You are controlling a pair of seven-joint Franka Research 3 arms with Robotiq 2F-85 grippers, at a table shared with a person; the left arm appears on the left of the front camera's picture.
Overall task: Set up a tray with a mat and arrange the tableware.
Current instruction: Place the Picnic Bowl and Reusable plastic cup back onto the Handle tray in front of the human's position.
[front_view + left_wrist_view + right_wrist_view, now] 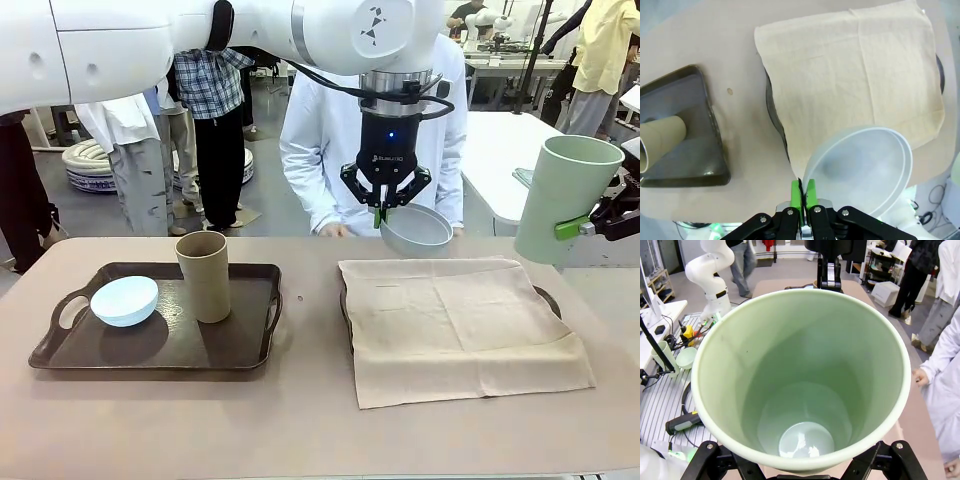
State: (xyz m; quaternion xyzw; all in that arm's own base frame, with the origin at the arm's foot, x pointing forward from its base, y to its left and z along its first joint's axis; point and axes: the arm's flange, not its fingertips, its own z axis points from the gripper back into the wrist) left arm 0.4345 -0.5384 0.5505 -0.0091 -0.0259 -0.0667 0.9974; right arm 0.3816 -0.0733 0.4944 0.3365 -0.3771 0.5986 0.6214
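Centrally in the front view, the left gripper [383,214], reaching in from the upper left, is clenched on the rim of the greyish white bowl [418,228]. The bowl hangs tilted just above the upper edge of the mat [460,325]. A rim pinch suits a shallow bowl too wide to span and leaves its base free for setting down. The mat lies draped over a dark tray [548,297], whose rim shows at either side, so this tray appears ready to receive tableware.

At the right edge of the frame, the right gripper [575,227] grasps the pale green cup [565,190] across its body, clear of the table and leaning. The right wrist view looks straight down into its empty interior. Such a wide grasp fits a tall, handleless wall.

At lower left, a second tray [60,350] carries the light blue bowl [124,300] and the upright tan-brown cup [203,275], well apart from both grippers; these probably await transfer. Judged stage: the bowl is about to be lowered onto the mat.
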